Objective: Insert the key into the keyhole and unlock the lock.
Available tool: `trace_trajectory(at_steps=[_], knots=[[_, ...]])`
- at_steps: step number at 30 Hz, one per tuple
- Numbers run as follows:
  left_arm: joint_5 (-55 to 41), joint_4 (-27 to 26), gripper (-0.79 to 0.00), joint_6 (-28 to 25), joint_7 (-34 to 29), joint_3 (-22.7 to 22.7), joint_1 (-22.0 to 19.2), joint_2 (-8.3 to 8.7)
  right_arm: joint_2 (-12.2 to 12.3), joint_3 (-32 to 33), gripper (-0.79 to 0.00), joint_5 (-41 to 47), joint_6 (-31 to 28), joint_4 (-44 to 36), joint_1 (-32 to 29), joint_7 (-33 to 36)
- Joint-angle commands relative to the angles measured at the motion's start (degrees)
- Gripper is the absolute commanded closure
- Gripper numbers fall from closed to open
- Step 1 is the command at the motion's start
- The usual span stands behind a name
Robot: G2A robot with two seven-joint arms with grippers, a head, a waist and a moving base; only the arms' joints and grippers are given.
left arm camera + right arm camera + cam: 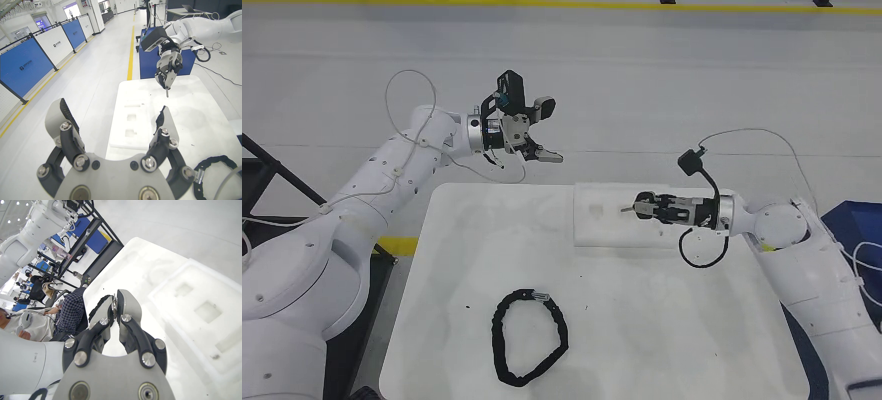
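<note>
A black chain lock [530,335] lies in a loop on the near left part of the white table [672,320], its silver cylinder [540,295] at the loop's far side. In the left wrist view the lock [217,162] curls beside my wrist. My right gripper [640,208] is shut on a small metal key [626,210] over the white foam block [592,232]. The key's shaft [167,93] sticks out past the right gripper [166,83], and its head [114,306] is pinched between the pads. My left gripper [532,135] hangs open and empty beyond the table's far left edge.
The foam block [121,132] with several shallow square recesses [208,311] sits at the table's far side. Cables loop from both wrists. A dark frame and a blue cabinet [149,62] stand off the table.
</note>
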Motion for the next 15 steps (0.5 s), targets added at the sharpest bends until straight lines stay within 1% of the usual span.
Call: trace_trajectory(at_steps=[1,7,15], knots=[[0.0,0.0,-0.785,0.0,0.0,0.0,0.0,0.00,0.4,1.4,0.000,0.2,0.2,-1.0,-1.0,-0.4],[0.0,0.0,-0.785,0.0,0.0,0.0,0.0,0.00,1.1,3.3,0.000,2.1,1.7,-2.8,-3.2,-0.2],[0.0,0.0,-0.785,0.0,0.0,0.0,0.0,0.00,1.1,3.2,0.000,2.5,1.9,-2.7,-3.2,0.1]])
